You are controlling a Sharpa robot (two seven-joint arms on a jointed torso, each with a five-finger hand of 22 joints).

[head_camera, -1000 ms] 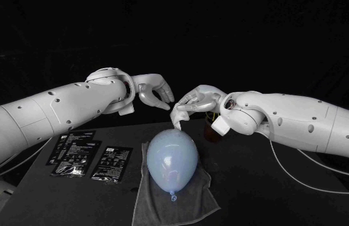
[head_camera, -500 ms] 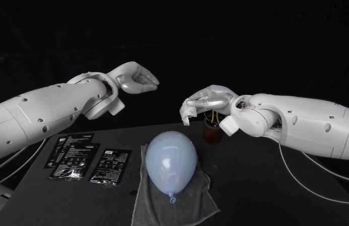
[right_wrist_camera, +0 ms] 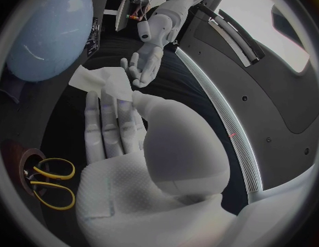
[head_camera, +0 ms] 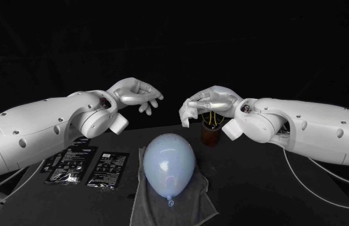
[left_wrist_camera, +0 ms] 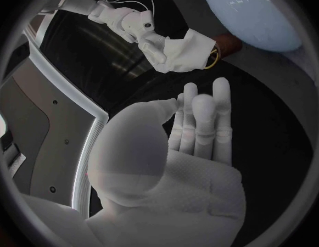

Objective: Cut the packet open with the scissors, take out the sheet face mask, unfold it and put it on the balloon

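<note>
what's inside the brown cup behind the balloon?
Yellow-handled scissors stand in the cup, with the handle loops sticking out of its mouth. The blades are down inside the cup and hidden, as is anything else at its bottom.

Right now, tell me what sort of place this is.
Probably a robot test bench in a lab: a black table, a balloon staged on a grey towel, black packets laid out beside it, and scissors in a brown cup.
</note>
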